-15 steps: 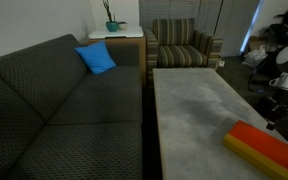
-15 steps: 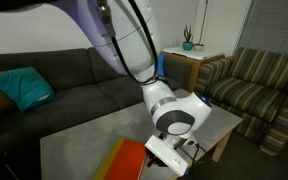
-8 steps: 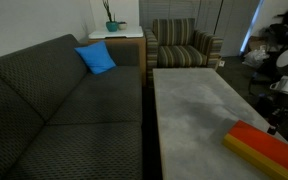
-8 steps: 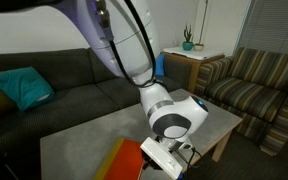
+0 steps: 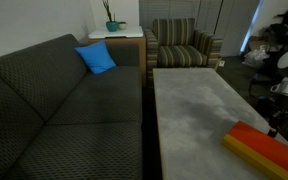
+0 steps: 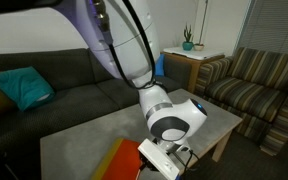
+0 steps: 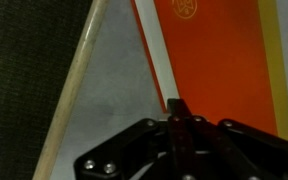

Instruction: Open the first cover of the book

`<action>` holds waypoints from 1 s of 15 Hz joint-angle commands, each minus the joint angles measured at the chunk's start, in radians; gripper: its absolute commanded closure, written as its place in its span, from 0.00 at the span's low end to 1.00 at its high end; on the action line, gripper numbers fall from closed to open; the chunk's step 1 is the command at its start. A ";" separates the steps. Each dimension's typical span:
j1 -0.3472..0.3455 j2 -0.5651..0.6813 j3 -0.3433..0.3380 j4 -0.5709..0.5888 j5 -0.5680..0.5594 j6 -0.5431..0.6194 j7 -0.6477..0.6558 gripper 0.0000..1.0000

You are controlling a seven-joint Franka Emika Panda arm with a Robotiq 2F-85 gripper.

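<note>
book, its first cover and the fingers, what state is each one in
book, closed, lying flat on the table
first cover, down, not lifted
fingers, shut, holding nothing, tips by the book's white edge

The book is running off the lower corner in an exterior view, its near end unseen. Over the book's edge, the gripper is hiding its own tips behind its body. On the book's first cover in the wrist view, a pale emblem is blurring beyond reading.
</note>
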 commanded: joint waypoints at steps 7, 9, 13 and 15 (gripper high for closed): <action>0.007 0.000 -0.016 -0.019 -0.028 0.020 0.053 1.00; 0.000 0.000 -0.007 -0.020 -0.027 0.007 0.044 1.00; -0.016 0.000 0.007 -0.009 -0.018 -0.069 0.038 1.00; -0.031 0.000 0.020 -0.005 -0.010 -0.113 0.017 1.00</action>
